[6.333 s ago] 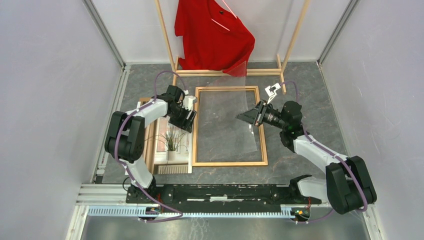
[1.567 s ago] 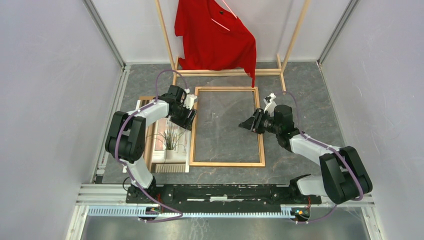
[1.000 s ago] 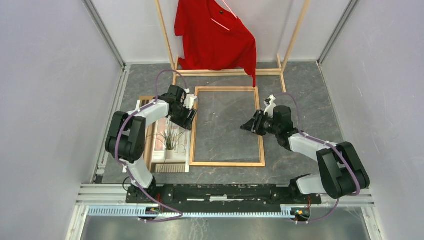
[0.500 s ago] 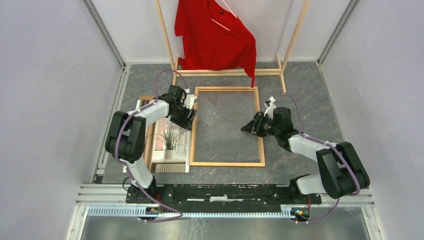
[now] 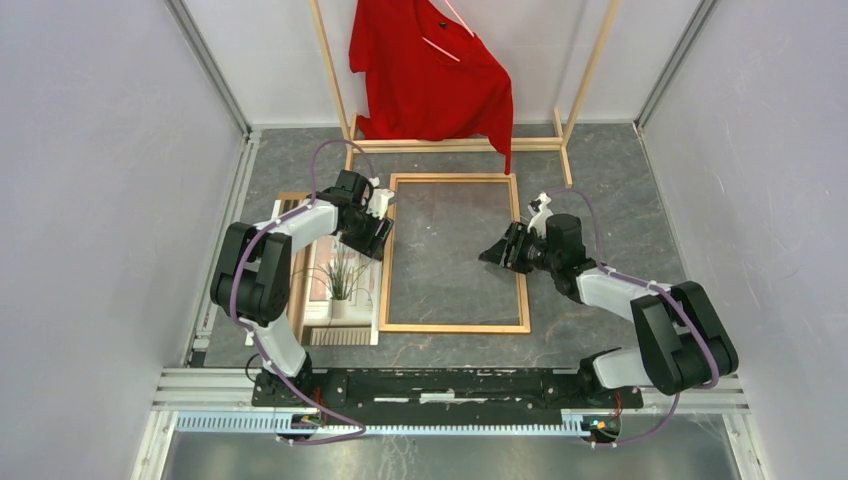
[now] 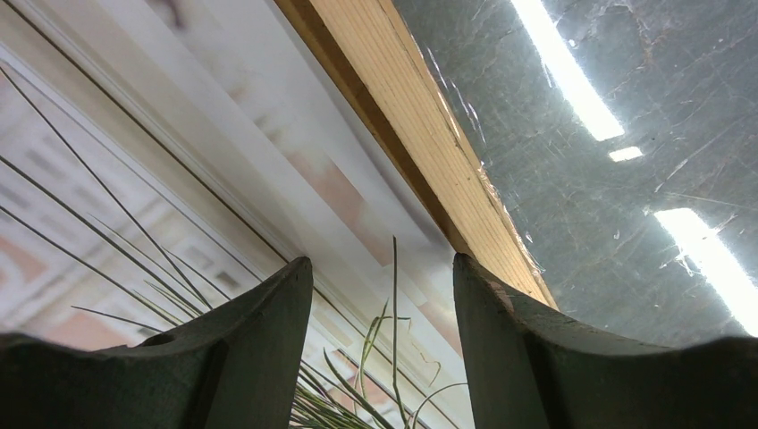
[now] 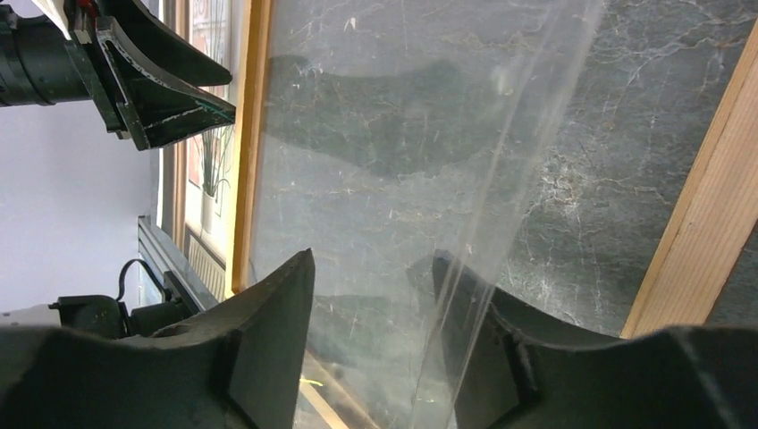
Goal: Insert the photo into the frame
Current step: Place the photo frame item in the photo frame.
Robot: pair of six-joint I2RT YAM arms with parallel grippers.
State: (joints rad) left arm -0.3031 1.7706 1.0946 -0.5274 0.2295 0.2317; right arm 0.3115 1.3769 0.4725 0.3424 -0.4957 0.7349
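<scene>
The frame [image 5: 455, 327] of orange-brown wood lies flat in the middle of the table, with a clear sheet [image 5: 440, 260] resting inside it. The photo [image 5: 340, 285], a grassy plant in a white pot, lies face up just left of the frame. My left gripper [image 5: 378, 225] hangs open over the photo's [image 6: 134, 179] right edge beside the frame's left rail [image 6: 420, 134], nothing between its fingers. My right gripper [image 5: 495, 255] is open low over the frame's right side. The clear sheet's [image 7: 402, 134] edge runs loose between its fingers, close to the right one [image 7: 483, 357].
A pale wooden clothes rack [image 5: 450, 145] with a red shirt [image 5: 430, 70] stands behind the frame. A brown backing board [image 5: 290, 200] pokes out from under the photo at the left. Grey walls enclose the table on both sides.
The right gripper's jaws have spread wider over the last half second. Earlier it lowered the raised clear sheet into the frame. The left arm has stayed still.
</scene>
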